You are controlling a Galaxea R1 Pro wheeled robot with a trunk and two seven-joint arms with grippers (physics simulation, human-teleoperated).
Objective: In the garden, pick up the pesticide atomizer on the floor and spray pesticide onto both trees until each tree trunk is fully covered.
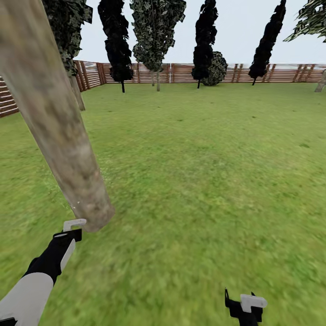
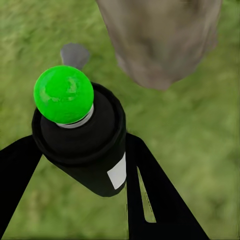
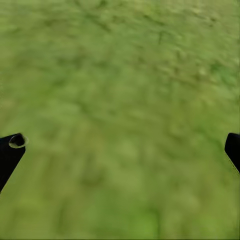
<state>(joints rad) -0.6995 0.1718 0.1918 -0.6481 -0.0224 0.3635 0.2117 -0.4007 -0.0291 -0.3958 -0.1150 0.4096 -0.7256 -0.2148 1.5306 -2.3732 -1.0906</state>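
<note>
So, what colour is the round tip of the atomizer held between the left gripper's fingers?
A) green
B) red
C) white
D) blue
A: in the left wrist view the pesticide atomizer, a black body held between the left gripper's dark fingers, is topped with a bright green ball, close to the tree trunk.

L arm [image 1: 43, 267]: white forearm, black wrist; black tools w/ black fingers [image 1: 74, 223].
</note>
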